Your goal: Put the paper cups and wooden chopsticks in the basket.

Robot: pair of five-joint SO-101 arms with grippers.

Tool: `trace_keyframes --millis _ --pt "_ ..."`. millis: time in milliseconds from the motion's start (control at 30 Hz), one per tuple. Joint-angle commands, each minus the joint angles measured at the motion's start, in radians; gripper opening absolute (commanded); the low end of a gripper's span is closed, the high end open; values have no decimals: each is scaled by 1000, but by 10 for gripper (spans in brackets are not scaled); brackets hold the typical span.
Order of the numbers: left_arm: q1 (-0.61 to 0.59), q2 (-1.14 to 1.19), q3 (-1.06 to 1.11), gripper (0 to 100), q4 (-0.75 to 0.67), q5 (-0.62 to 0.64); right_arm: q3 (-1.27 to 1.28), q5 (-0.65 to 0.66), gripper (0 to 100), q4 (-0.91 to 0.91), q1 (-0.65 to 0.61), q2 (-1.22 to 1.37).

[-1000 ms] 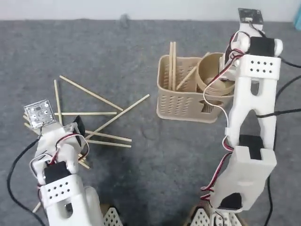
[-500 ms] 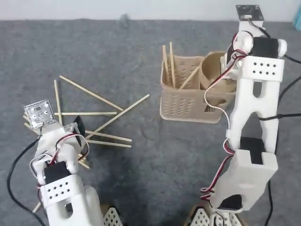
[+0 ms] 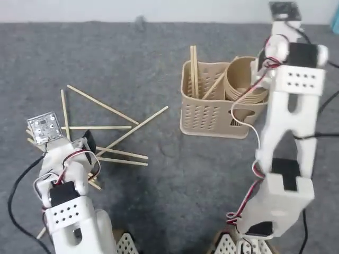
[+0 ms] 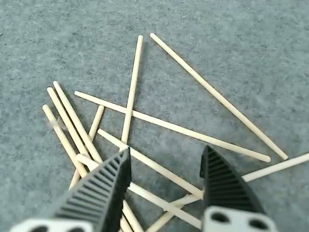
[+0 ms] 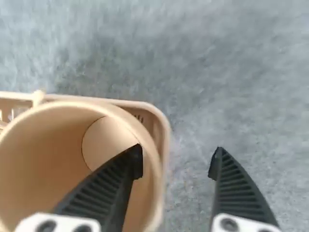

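My right gripper (image 5: pixel 177 154) is spread wide and grips nothing. One of its fingers (image 5: pixel 116 179) hangs inside the mouth of the paper cup (image 5: pixel 53 159). The other sits outside, over the grey carpet (image 5: pixel 241 72). The cup's wall and the rim of the basket (image 5: pixel 163 126) pass between the two. The cup stands upright directly under this gripper, close against the basket's end wall.

In the high view the basket (image 3: pixel 212 114) rests on the carpet just left of the right arm's wrist. The paper cup (image 3: pixel 241 79) fills the end nearer the gripper. A few upright chopsticks (image 3: pixel 194 71) stand in the end farther from it, one of them leaning toward the cup.

My left gripper (image 4: pixel 167 153) is open too, its jaws apart with nothing between them. It hangs over the loose chopsticks (image 4: pixel 169 126), which lie flat on the carpet in a crossed heap beneath and ahead of the fingertips. I cannot tell whether the tips touch any stick. From above, the loose chopsticks (image 3: pixel 106 127) fan out from this gripper toward the basket, the nearest ending just short of it.
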Motion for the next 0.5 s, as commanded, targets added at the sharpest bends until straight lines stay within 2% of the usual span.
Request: trace_keyframes --millis 0,133,333,467 --pt "9 -8 -47 225 -21 -9 -37 14 232 45 50 -151" --pt "66 -6 -157 226 80 -12 91 14 232 44 85 -268" --pt "247 -6 -383 225 316 -83 336 14 231 44 159 -479" --pt "338 15 -504 225 402 -123 525 12 231 41 214 -610"
